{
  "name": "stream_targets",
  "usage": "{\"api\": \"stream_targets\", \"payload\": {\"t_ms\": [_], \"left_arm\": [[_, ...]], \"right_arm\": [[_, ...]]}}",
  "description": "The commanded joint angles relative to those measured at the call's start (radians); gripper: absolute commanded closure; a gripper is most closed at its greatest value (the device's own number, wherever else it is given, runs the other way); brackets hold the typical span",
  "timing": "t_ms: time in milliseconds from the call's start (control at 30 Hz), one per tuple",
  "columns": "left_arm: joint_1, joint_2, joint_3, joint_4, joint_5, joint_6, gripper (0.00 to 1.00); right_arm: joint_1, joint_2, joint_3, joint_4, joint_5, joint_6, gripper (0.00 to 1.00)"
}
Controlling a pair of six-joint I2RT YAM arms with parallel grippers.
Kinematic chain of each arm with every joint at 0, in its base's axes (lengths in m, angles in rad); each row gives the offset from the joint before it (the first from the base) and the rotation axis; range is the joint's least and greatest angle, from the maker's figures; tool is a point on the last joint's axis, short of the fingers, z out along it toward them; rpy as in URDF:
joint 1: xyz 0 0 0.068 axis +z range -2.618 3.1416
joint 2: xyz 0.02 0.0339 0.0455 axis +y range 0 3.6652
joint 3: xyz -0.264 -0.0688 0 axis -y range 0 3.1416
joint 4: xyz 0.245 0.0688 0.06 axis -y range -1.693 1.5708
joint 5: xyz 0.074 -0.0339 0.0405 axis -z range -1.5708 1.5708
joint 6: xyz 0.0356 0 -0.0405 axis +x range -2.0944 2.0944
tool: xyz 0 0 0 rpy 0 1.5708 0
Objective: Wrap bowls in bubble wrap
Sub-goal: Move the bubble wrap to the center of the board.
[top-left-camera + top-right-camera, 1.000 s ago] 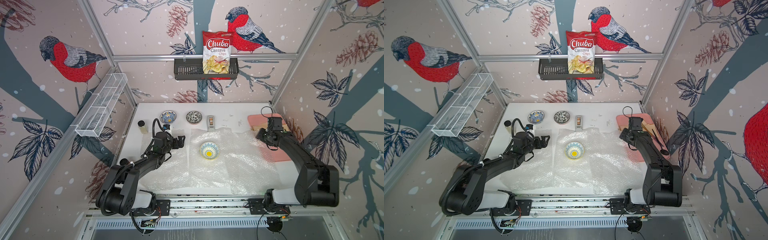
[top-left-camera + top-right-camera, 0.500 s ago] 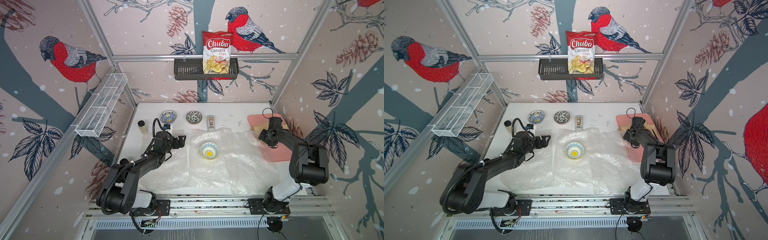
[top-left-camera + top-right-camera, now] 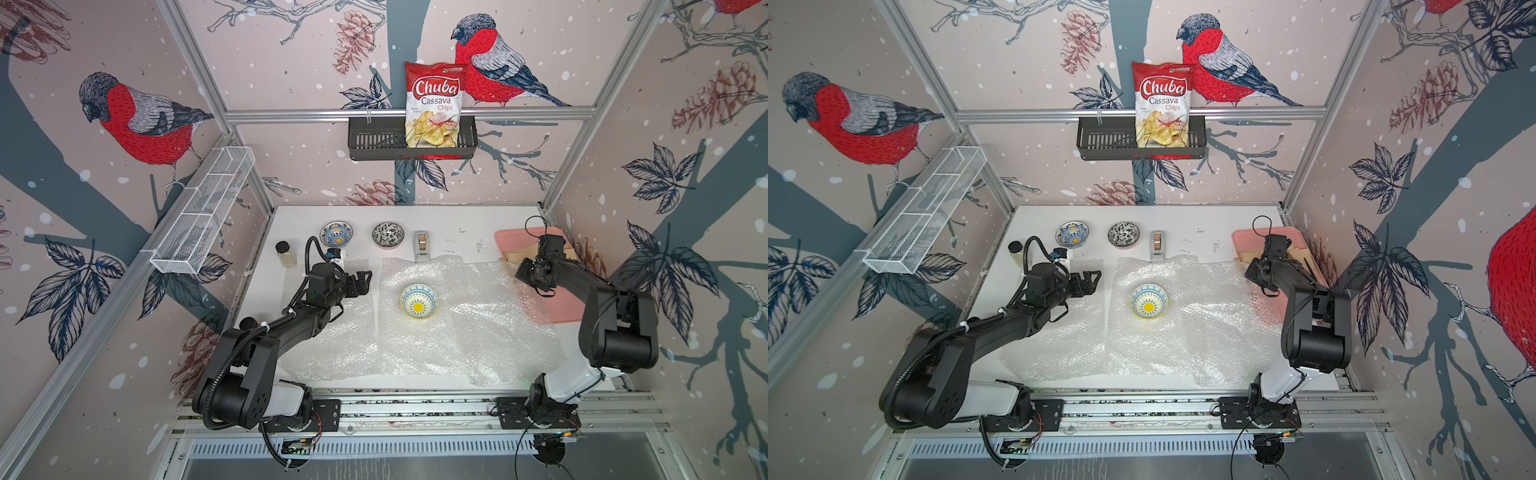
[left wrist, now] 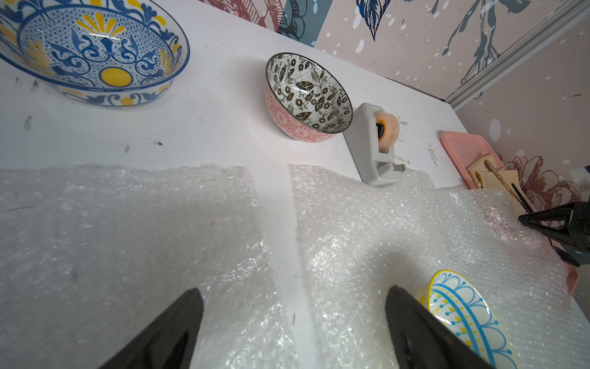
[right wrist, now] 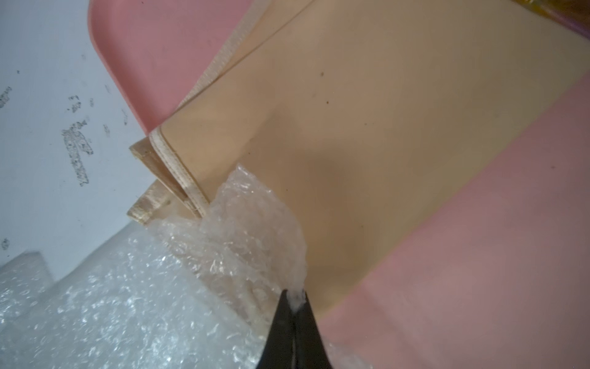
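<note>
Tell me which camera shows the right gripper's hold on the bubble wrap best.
The right wrist view: the right gripper is shut on a bunched corner of the bubble wrap, above the pink tray. Both top views show only the gripper's dark body at that corner; the left wrist view catches it small and distant.

Robotics lab test cell, no mistake: aluminium frame (image 3: 291, 114) boxing in a white bench (image 3: 457, 220), bird-print wall panels (image 3: 137, 124) on three sides, left arm (image 3: 291, 327) and right arm (image 3: 615, 324) bolted to a metal front rail (image 3: 415, 409).
</note>
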Motion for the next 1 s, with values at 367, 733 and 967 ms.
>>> {"api": "stream_targets", "payload": {"t_ms": [367,733,967], "left_arm": [[0.0,0.008,0.007,0.034,0.013,-0.012,0.07],[-0.003,0.005,0.007,0.032,0.018,-0.01,0.07],[-0.032,0.007,0.017,0.028,0.037,-0.003,0.08]], "right_arm": [[-0.191,0.045,0.293,-0.12,0.078,-0.035,0.92],[-0.045,0.03,0.384,-0.165,0.235,-0.067,0.48],[0.192,0.03,0.326,-0.058,-0.139,-0.129,0.44]]}}
